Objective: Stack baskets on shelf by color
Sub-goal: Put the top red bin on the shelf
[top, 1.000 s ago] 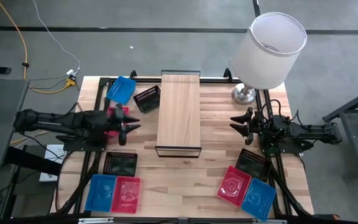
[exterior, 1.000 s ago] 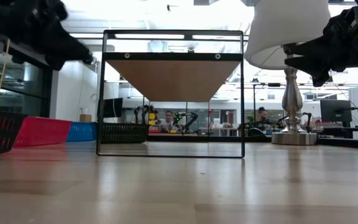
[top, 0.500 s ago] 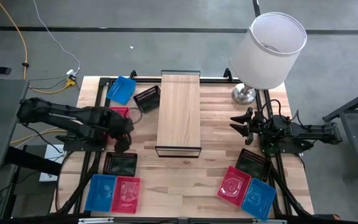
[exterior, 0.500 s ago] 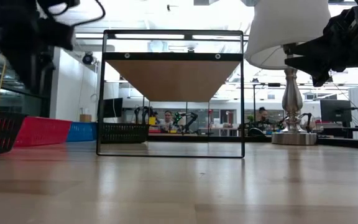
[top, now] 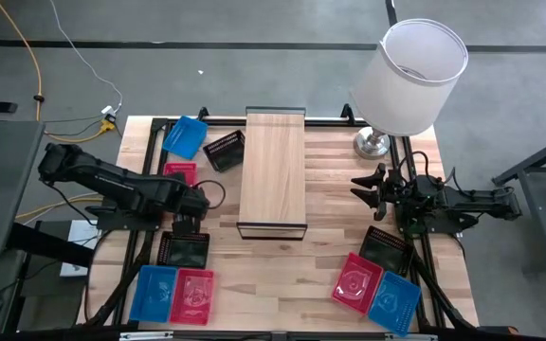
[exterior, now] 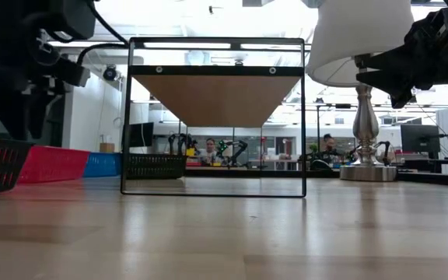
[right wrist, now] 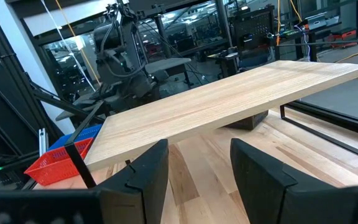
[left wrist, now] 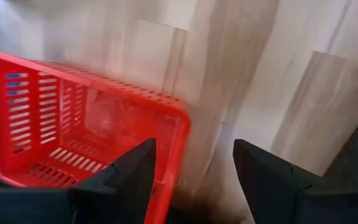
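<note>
The shelf (top: 274, 172), a long pale wood plank on a thin black frame, stands in the middle of the table (top: 292, 275) with nothing on top of it. The baskets are shallow rectangular plastic trays with slotted mesh walls. On the left side a blue basket (top: 186, 136) and a black basket (top: 224, 150) lie tilted near the far end of the shelf, with a red basket (top: 179, 171) just nearer. Another black one (top: 184, 250) lies near the left claw, and a blue (top: 154, 293) and a red (top: 192, 296) lie side by side at the front edge. On the right, a black basket (top: 384, 248), a red one (top: 356, 281) and a blue one (top: 394, 302) lie close together. The left claw (top: 187, 224) hangs released, fingers apart and empty, between the red basket and the black one; its wrist view shows the red basket (left wrist: 79, 134) below it. The right claw (top: 365, 187) waits beside the lamp (top: 409, 80), released and empty.
</note>
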Available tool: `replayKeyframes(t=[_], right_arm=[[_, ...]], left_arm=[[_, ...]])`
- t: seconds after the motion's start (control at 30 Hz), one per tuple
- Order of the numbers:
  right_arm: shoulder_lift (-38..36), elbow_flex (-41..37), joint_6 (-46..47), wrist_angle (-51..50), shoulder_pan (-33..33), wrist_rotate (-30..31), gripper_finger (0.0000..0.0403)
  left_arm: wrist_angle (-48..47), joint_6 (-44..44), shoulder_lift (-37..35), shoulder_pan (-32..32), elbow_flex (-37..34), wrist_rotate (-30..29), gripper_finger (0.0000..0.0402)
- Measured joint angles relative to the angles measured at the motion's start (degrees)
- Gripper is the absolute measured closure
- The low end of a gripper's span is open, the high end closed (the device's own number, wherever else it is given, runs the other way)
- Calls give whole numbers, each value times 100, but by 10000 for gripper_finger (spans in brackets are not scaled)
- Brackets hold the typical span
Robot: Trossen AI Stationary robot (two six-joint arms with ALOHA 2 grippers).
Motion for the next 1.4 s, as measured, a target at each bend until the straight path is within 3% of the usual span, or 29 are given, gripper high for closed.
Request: replayKeyframes(t=[0.3, 0.7, 0.83, 1.03, 1.3, 1.4], right_arm=[[0, -2, -1, 0, -1, 0, 242], [0, -2, 1, -1, 0, 0, 242], [0, -2, 1, 0, -1, 0, 242], [0, -2, 0, 0, 1, -2, 242], [0, 0, 0, 0, -1, 0, 242], [0, -1, 0, -1, 0, 0, 242]], left_arm=[[-11, -714, 543, -84, -2, -227, 195], [-36, -929, 1650, 175, -4, -314, 198], [-41, -891, 1776, 269, -3, -225, 239], [-596, -892, 1692, 245, 376, -214, 383], [-2337, -918, 1454, -130, 1926, -1206, 396], [-2192, -108, 1326, -255, 2551, -1765, 394]])
